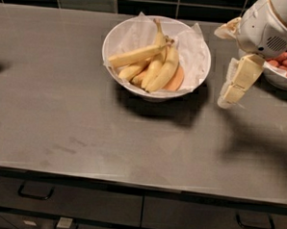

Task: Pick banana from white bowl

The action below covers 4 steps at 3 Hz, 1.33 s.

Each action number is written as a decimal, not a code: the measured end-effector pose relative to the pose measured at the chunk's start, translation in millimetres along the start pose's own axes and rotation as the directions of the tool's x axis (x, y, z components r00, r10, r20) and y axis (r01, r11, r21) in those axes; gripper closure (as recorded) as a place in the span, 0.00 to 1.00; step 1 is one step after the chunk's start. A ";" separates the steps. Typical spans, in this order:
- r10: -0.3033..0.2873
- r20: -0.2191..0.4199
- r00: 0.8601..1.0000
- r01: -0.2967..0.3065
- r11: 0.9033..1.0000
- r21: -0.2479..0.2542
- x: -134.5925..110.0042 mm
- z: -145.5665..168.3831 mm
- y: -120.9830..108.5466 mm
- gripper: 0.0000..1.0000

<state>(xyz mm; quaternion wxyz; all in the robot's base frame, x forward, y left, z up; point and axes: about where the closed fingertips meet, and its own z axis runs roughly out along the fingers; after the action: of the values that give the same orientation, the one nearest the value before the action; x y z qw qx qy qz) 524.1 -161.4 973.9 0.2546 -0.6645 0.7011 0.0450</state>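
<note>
The white bowl [202, 66] stands at the back middle of the steel counter, lined with crinkled white paper. In it lie several bananas. The longest banana [134, 55], slender and pale yellow, lies across the top of the others, pointing left. My gripper [233, 87] hangs from the white arm at the right. It is just right of the bowl's rim, above the counter and apart from the bananas. It holds nothing that I can see.
A second white bowl with small red pieces [283, 71] stands at the far right, partly behind the arm. An orange-pink fruit [176, 79] lies under the bananas. The counter [85, 128] has a front edge with drawers [33, 192] below.
</note>
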 end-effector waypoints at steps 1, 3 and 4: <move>-0.014 0.018 1.000 0.014 1.000 -0.009 -6.3 3.8 -9.8 0.00; -0.211 0.180 0.961 0.236 0.962 -0.135 -90.6 68.8 -64.5 0.00; -0.221 0.194 0.956 0.245 0.964 -0.106 -100.9 67.5 -74.2 0.00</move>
<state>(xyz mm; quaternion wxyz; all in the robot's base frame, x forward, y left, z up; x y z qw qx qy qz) 613.7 -50.9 977.9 0.2770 -0.7509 0.5874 0.1199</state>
